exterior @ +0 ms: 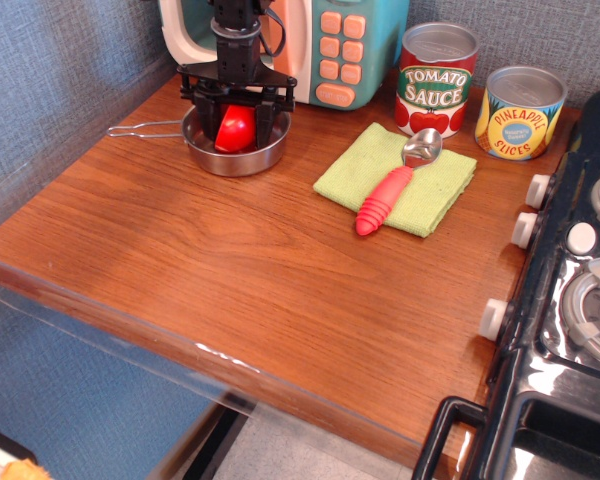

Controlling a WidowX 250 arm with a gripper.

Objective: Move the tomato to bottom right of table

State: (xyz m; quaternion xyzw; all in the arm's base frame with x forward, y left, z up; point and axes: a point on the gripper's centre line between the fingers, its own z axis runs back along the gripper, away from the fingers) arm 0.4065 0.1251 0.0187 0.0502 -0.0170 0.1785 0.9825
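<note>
The red tomato sits in a small metal pan at the back left of the brown wood table. Its domed side faces the camera. My black gripper reaches down into the pan from above. Its two fingers stand on either side of the tomato and press against it. The tomato still rests low in the pan.
A toy microwave stands right behind the pan. A green cloth with a red-handled scoop lies mid-table. A Tomato Sauce can and a pineapple can stand at the back right. A black toy stove fills the right edge.
</note>
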